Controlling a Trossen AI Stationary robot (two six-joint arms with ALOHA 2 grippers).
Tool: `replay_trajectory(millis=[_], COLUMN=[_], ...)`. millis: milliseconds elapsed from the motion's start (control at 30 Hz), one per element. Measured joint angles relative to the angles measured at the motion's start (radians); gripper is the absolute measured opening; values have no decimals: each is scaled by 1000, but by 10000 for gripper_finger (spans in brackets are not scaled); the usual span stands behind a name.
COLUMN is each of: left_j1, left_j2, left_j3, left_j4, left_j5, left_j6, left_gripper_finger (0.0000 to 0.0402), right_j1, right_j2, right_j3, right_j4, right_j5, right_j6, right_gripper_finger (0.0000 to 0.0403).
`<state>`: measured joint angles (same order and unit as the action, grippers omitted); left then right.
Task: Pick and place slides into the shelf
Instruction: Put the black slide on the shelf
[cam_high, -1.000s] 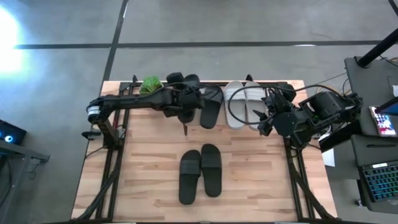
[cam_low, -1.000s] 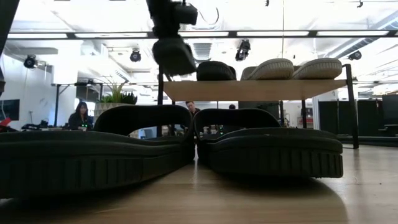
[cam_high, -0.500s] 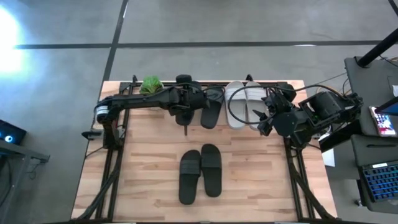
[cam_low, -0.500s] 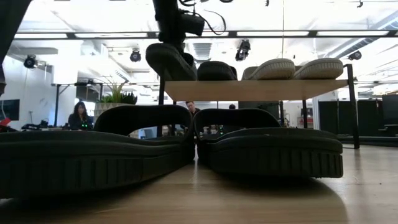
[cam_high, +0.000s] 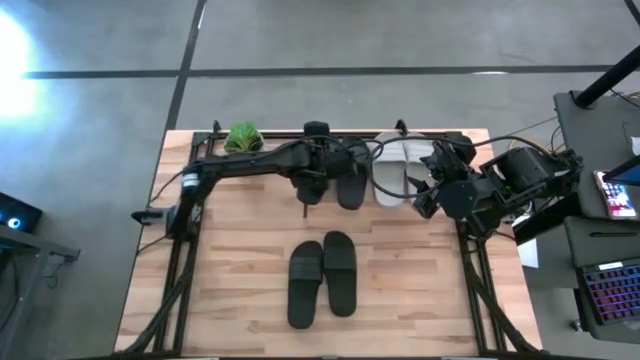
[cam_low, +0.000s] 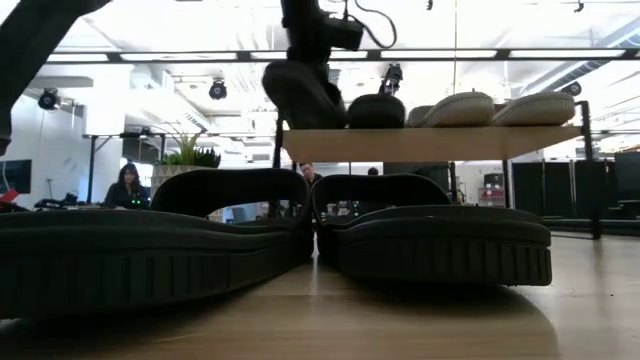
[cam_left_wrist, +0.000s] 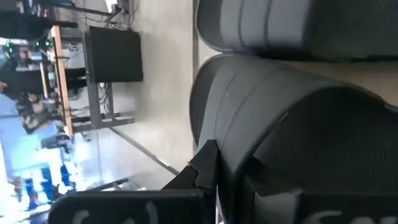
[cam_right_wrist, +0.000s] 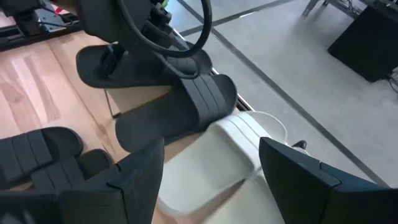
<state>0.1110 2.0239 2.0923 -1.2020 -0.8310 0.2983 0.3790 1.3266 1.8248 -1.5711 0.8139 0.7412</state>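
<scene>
since a second ago the left arm has swung toward the right along the table's far edge, carrying its matte black slide with it, and the shelf with its load has shifted right too. from above, the left gripper sits over the low shelf with the light wooden top, its fingers shut tight on the held black slide, just beside a second black slide lying on the board; the light grey pair rests next to that, and another black pair lies on the big wooden tabletop nearer the front. the right gripper waits at the shelf's right end, fingers spread wide and holding nothing. at table height, the carried slide hangs tilted at the shelf board's left end. the left wrist camera shows black strap and sole close up. the right wrist camera sees the black slide and grey pair between its open fingers.
</scene>
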Motion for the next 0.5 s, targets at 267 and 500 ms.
replay_trajectory(millis=[267, 500], left_j1=[-1, 0], left_j2=[16, 21], left_j3=[75, 77], left_j4=[-73, -181], left_j5=[24, 72], left_j6=[-188, -190], left_gripper_finger=[0, 0], right_j1=[0, 0], right_j2=[0, 0], right_j3=[0, 0], right_j4=[0, 0], right_j5=[-1, -1], right_j6=[6, -9], right_gripper_finger=[254, 254])
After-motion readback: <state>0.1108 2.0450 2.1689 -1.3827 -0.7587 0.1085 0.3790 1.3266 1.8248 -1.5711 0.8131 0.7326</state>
